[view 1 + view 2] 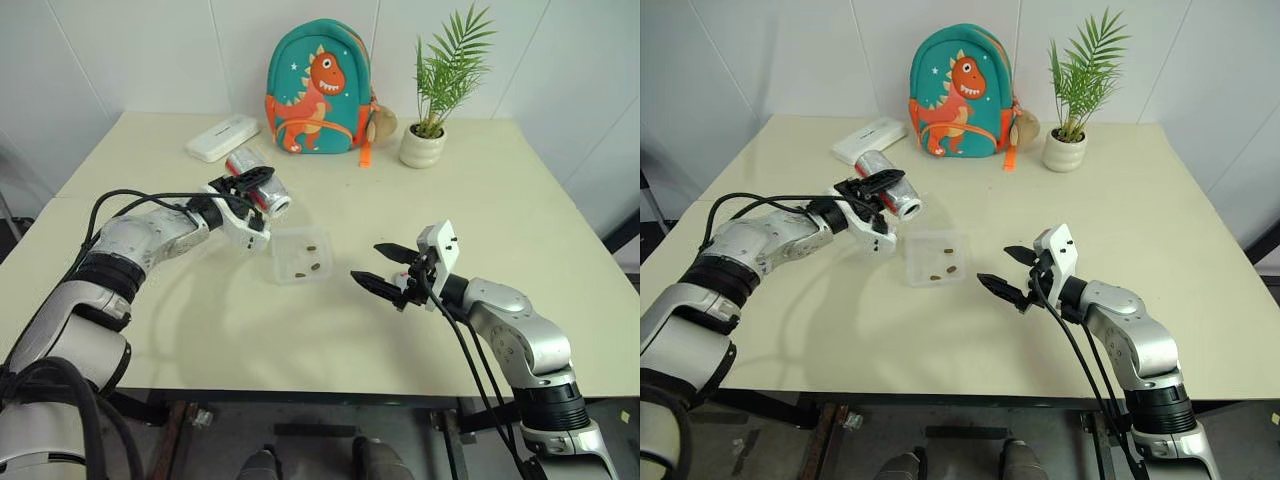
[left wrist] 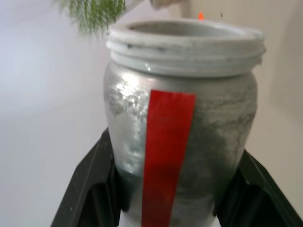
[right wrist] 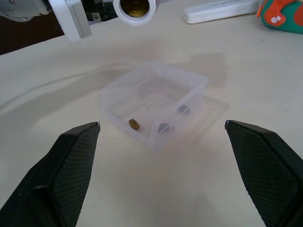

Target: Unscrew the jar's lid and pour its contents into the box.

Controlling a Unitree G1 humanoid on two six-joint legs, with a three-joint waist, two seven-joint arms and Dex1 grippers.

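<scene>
The right gripper (image 1: 383,266) is the nearest thing, hovering low over the near right part of the cream table (image 1: 520,260) with its two black fingers spread wide and nothing between them; they point left toward the box (image 1: 301,253), which sits just beyond their tips near the middle of the table. The box is a shallow clear tray with rounded corners, standing open and flat on the tabletop, and a few small dark brown contents (image 1: 312,267) lie on its floor, apart from one another. Just to the left of the box and above the table, the left gripper (image 1: 250,193) is clamped on the jar (image 1: 262,186), one finger on each side of its silvery body, with the red label stripe showing between them in the left wrist view. The jar is tipped over nearly level, its open threaded mouth turned toward the right and the near side, close to the box's far left corner but not touching it; from the right wrist view something brownish shows inside the mouth. No cap sits on the jar. At the far side of the table a white flat case (image 1: 222,137) lies to the left, a teal dinosaur backpack (image 1: 317,90) stands upright in the middle, and a small plant in a white pot (image 1: 424,143) stands to its right.
</scene>
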